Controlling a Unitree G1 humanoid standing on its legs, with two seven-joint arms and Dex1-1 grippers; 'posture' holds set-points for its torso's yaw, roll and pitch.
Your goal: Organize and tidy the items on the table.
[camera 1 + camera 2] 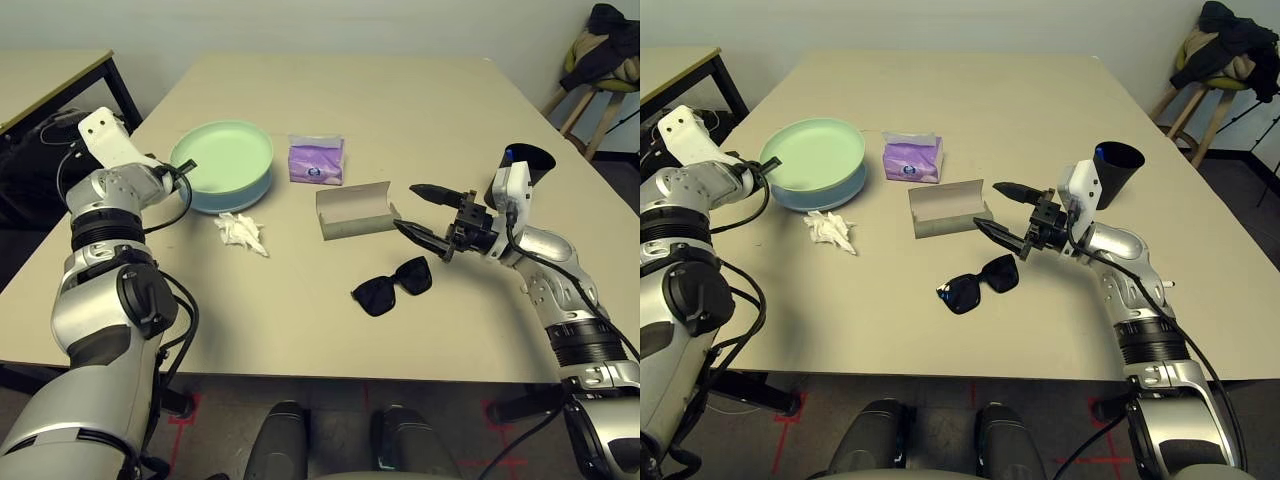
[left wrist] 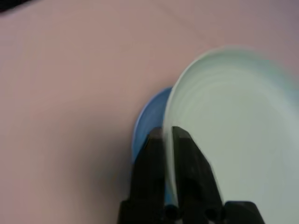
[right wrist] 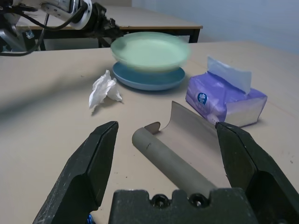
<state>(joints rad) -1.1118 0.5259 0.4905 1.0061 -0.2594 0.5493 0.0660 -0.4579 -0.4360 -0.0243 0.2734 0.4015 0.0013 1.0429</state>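
The mint green plate [image 1: 222, 155] is held up above the pale blue plate [image 1: 236, 199] at the table's left. My left gripper [image 1: 186, 168] is at its left rim, fingers [image 2: 184, 154] closed on the edge. A crumpled white tissue [image 1: 241, 232] lies just in front of the plates, and the purple tissue pack [image 1: 316, 160] stands to their right. The grey glasses case [image 1: 355, 212] lies open at the middle. My right gripper [image 1: 407, 208] hovers open at its right end, touching nothing. Black sunglasses [image 1: 393, 285] lie folded nearer me. The black cup [image 1: 1118, 170] stands behind my right wrist.
The beige table [image 1: 400, 100] stretches bare behind the items. A smaller table with black legs [image 1: 50, 80] stands off to the far left. A wooden stool with dark clothes [image 1: 605, 60] is beyond the back right corner.
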